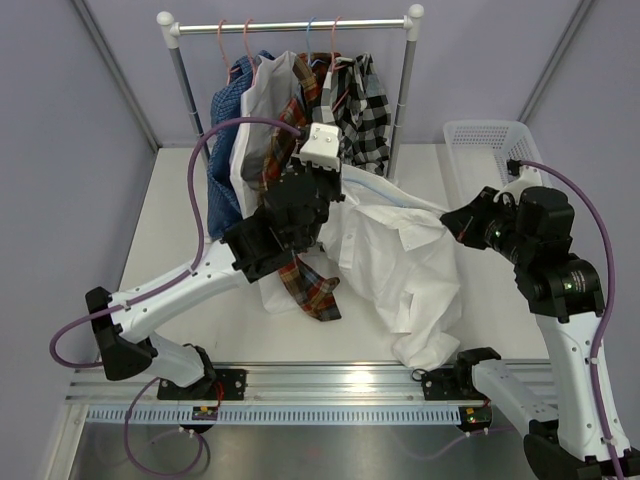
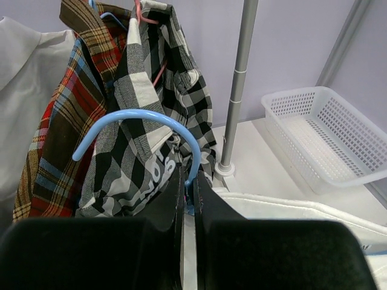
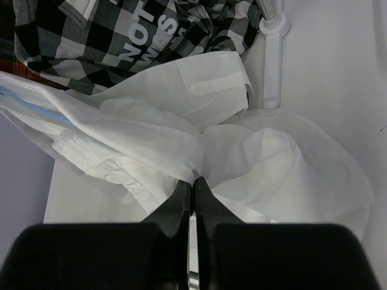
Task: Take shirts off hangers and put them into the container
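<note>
White shirt (image 1: 400,270) hangs over the middle of the counter (image 1: 170,210), reaching toward its near right edge; the right tool (image 3: 193,184) pinches a fold of it; the left tool (image 2: 188,190), pressed together, clamps the light blue hanger (image 2: 139,118) beside the rack (image 1: 290,25); the container (image 1: 470,135) sits at the far right corner.

white shirt (image 1: 400,270), black-white checked shirt (image 1: 365,115), light blue hanger (image 2: 139,113)

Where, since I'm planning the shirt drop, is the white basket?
In the top view, the white basket sits at the far right of the table, right of the clothes rack's right post.
</note>
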Robot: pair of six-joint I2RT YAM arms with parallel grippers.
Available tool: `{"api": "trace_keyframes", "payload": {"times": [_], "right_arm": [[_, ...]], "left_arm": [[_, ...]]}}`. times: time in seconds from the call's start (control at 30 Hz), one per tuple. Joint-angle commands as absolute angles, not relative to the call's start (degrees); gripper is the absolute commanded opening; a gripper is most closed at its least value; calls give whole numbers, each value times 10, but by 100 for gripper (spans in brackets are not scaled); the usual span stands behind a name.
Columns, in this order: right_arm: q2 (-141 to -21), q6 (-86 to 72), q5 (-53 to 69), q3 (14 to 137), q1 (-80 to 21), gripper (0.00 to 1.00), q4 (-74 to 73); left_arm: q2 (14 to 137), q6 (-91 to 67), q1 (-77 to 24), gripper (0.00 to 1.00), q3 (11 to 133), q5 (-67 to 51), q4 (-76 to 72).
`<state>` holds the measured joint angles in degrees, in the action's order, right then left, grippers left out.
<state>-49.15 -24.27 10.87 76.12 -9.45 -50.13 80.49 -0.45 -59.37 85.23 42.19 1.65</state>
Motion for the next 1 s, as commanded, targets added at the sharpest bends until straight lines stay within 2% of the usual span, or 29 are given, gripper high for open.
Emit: {"api": "trace_keyframes", "payload": {"times": [0.0,0.1,0.2,0.37,0.57,0.7,0.97], "right_arm": [[-486,-262,140,765,-91,6,-464],[-480,-261,145,743,-91,6,-456],[-468,-254,95,699,-91,0,-462],[-460,-229,35,655,-90,0,-476],[-470,-194,-20,693,-84,0,-504],[-487,-175,-40,716,-81,0,-512],[-509,-168,-54,750,-80,0,-512]], "left_arm": [[820,-15,-602,0,893,491,-33],[824,-11,-601,0,891,516,-57],[817,-7,-596,0,896,522,-64],[779,-8,-590,0,862,476,-70],[707,-13,-578,0,782,370,-58],[665,-33,-565,0,731,343,-52],[621,-6,-563,0,711,294,-61]]}}
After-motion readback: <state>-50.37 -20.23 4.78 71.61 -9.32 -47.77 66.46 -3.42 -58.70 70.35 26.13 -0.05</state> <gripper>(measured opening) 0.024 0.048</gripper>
